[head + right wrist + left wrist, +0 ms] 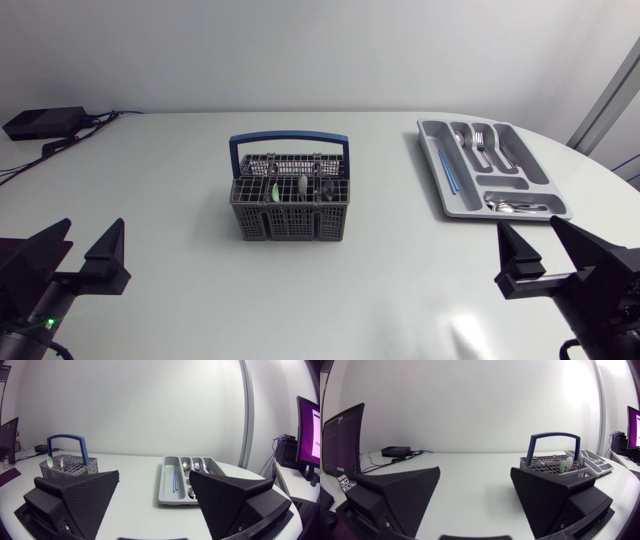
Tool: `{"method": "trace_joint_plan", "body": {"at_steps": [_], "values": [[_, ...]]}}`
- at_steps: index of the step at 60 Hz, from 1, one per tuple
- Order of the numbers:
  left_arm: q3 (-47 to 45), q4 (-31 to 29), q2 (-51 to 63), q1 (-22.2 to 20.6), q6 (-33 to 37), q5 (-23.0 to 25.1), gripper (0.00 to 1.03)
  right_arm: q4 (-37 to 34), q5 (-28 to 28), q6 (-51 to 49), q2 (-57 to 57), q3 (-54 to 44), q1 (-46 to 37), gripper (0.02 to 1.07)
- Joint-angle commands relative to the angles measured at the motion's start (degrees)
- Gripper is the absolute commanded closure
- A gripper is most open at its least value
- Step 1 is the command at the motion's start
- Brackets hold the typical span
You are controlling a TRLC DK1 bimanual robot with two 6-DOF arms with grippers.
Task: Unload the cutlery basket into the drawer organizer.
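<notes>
The grey cutlery basket [290, 222] with a blue handle stands mid-table and holds several pieces, one with a green handle [272, 190]. The grey drawer organizer [433, 165] lies at the back right, with forks [482, 145], spoons [512, 206] and a thin blue stick [447, 170] in its compartments. My left gripper [80, 258] is open at the near left edge, well short of the basket [545, 462]. At the near right, my right gripper [555, 262] is open and empty too, with the organizer [167, 495] ahead of it and the basket [60, 469] off to its side.
A black box [45, 122] with cables sits at the table's far left corner and also shows in the left wrist view as the black box [395, 451]. The organizer [600, 467] lies beyond the basket in that view.
</notes>
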Motion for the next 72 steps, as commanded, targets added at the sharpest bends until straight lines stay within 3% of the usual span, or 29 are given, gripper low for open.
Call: {"method": "trace_joint_plan", "body": {"at_steps": [1, 38, 57, 72], "values": [[-1.23, 0.84, -0.36, 0.17, -1.06, -0.09, 0.04, -0.32, -0.06, 1.51, -0.41, -1.02, 0.53, 0.06], [4.3, 1.46, 1.57, 1.05, -1.59, -0.88, 0.04, 1.53, 0.03, 1.51, 1.26, 1.71, 0.97, 0.06], [15.38, 1.54, 19.59, 0.96, -4.57, -1.23, 0.05, 7.06, 0.21, 1.77, 19.72, 10.06, 0.89, 0.06], [31.81, -7.95, 41.21, -2.11, -5.63, -2.99, 0.05, 6.8, 0.21, 3.09, 35.8, 21.31, 2.03, 0.06]]}}
